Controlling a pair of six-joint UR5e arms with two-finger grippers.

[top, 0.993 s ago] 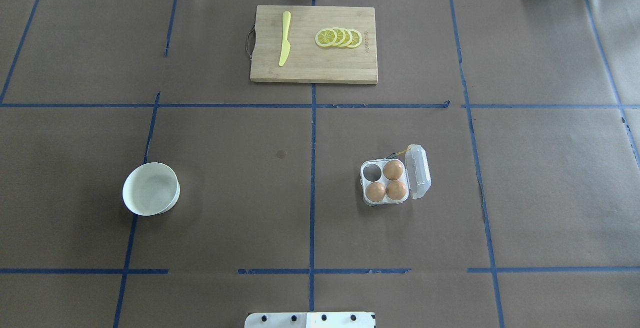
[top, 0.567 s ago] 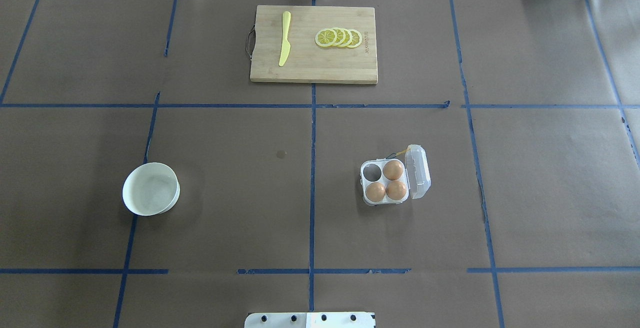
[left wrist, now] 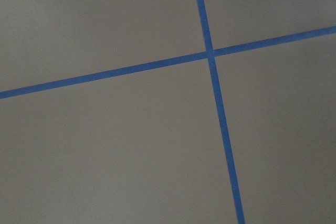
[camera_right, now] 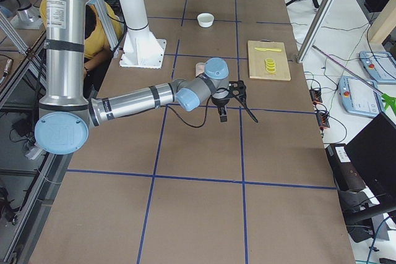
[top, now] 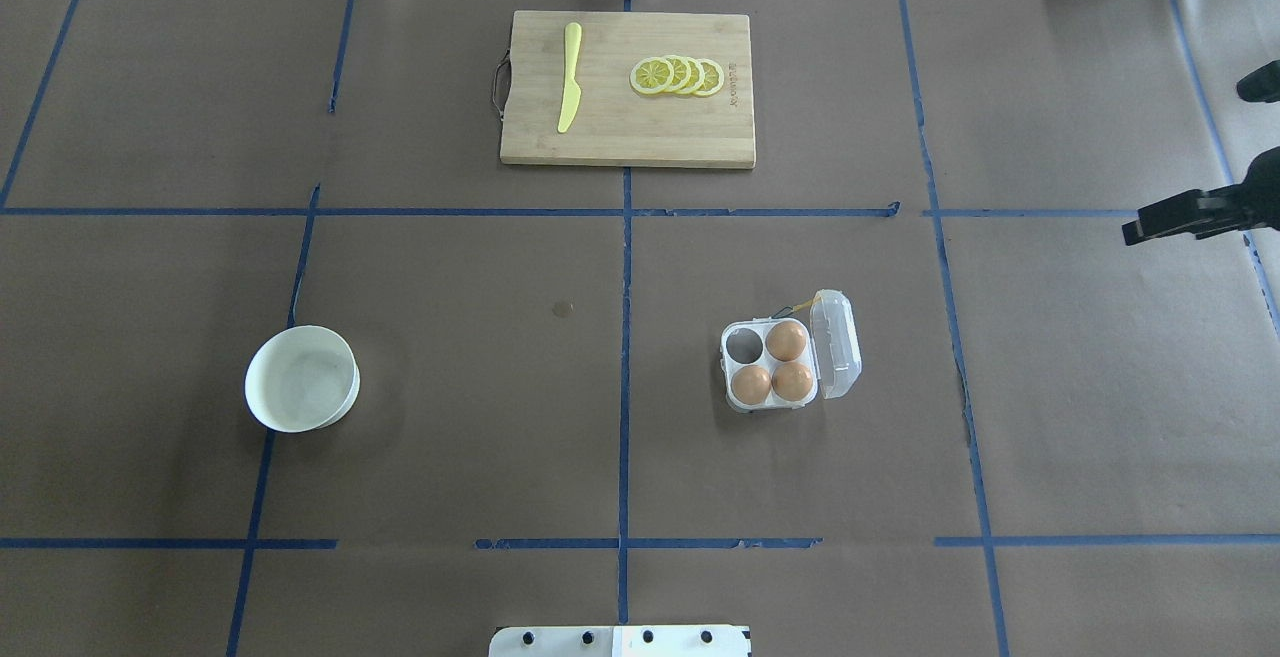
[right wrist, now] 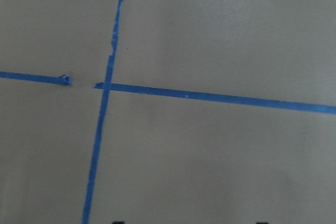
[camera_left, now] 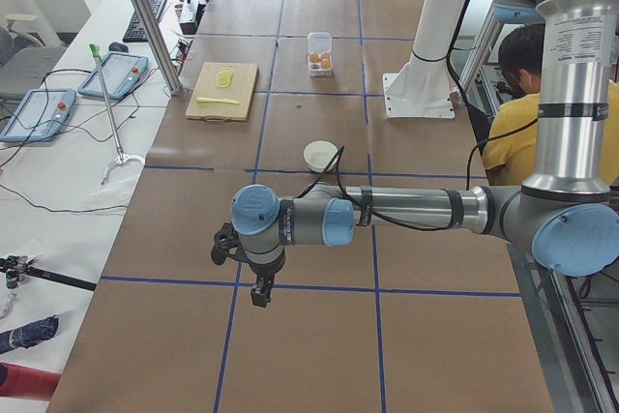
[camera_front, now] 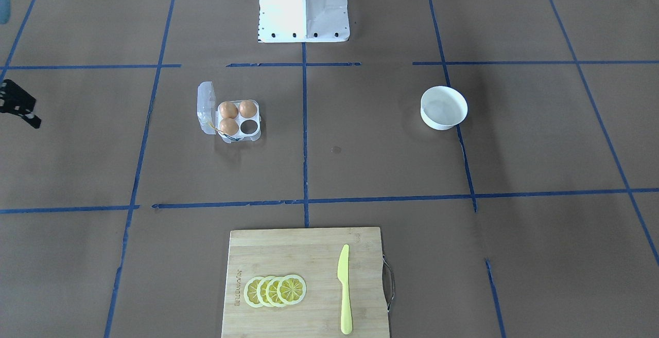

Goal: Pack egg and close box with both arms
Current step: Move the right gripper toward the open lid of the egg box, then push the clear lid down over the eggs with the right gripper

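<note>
The clear egg box (top: pixel 743 345) stands right of centre with its lid (top: pixel 836 345) hinged open to the right. Three tan eggs (top: pixel 787 340) fill three cells and the far-left cell is bare. It also shows in the front view (camera_front: pixel 249 126). No loose egg shows. My right gripper (top: pixel 1190 162) comes in at the right edge, open and empty, well right of the box; it also shows in the front view (camera_front: pixel 20 106). My left gripper (camera_left: pixel 253 287) shows only in the left side view, far from the box; it is empty, but I cannot tell whether it is open.
A white bowl (top: pixel 302 378) sits at the left and looks empty. A wooden cutting board (top: pixel 627 132) at the far middle carries a yellow knife (top: pixel 569 77) and lemon slices (top: pixel 677 75). Blue tape lines cross the brown table cover.
My right gripper has come into the overhead view at the right edge. The box, eggs and bowl have not moved.
</note>
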